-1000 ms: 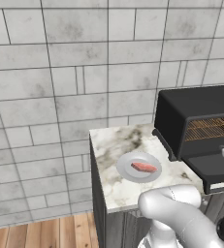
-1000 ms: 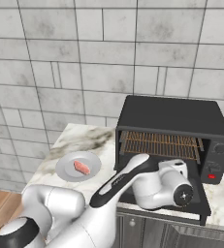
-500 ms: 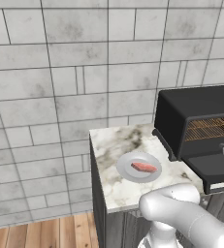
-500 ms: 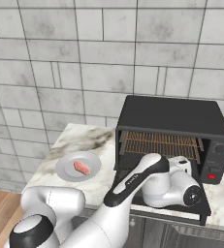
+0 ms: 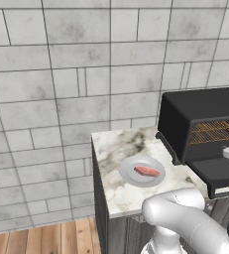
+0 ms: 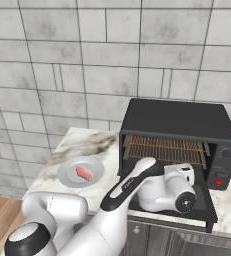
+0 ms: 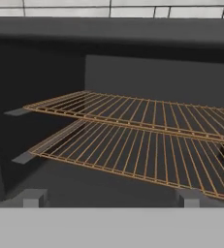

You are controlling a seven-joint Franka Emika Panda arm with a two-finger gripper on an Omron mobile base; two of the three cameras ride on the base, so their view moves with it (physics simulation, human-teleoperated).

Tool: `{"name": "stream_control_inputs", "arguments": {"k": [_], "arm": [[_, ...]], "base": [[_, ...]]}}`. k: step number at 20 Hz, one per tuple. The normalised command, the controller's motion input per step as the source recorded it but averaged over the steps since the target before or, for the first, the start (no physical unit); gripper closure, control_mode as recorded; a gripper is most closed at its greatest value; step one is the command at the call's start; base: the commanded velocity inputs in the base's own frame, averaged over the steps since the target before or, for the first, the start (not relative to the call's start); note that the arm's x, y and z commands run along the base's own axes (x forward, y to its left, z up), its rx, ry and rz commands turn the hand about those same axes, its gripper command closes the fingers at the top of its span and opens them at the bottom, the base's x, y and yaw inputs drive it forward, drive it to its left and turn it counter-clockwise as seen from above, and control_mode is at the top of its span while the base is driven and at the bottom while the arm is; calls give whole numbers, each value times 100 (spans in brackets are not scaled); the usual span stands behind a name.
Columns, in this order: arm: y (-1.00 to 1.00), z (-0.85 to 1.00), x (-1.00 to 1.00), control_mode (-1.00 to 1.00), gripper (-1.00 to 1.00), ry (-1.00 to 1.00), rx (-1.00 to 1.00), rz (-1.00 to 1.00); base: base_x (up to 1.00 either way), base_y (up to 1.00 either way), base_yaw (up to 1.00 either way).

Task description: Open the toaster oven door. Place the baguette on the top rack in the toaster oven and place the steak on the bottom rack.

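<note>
The black toaster oven (image 6: 177,120) (image 5: 195,114) stands on the counter. Its door (image 6: 209,212) (image 5: 220,173) is folded down flat in front. My gripper (image 7: 113,197) hovers over the door and faces the oven mouth, open wide with nothing between its fingertips (image 7: 33,197). Inside, the top rack (image 7: 133,109) and the bottom rack (image 7: 133,150) are both bare. The pink-red steak (image 5: 146,171) (image 6: 84,173) lies on a grey plate (image 5: 127,173) (image 6: 67,177) to the left of the oven. The baguette is out of view.
The marble counter (image 5: 111,149) ends just left of the plate, with wood floor (image 5: 46,238) below. A grey tiled wall (image 6: 62,60) runs behind. My white arm (image 6: 132,185) reaches across the counter front between the plate and the oven door.
My arm has shifted slightly in front of the oven mouth. The gripper has stayed open. The steak and plate have not moved.
</note>
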Motion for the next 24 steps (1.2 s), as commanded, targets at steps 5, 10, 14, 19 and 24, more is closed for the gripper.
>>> {"name": "stream_control_inputs", "arguments": {"k": [5,10,14,19,24], "arm": [[2,-1,24,-100,-100,0,0,-2],[-3,0,23,-100,-100,0,0,0],[-13,0,17,-100,-100,0,0,0],[-16,0,19,-100,-100,0,1,0],[-1,-9,13,-100,-100,0,4,0]], "base": [[0,0,0],[0,0,0],[0,0,0],[0,0,0],[0,0,0]]}}
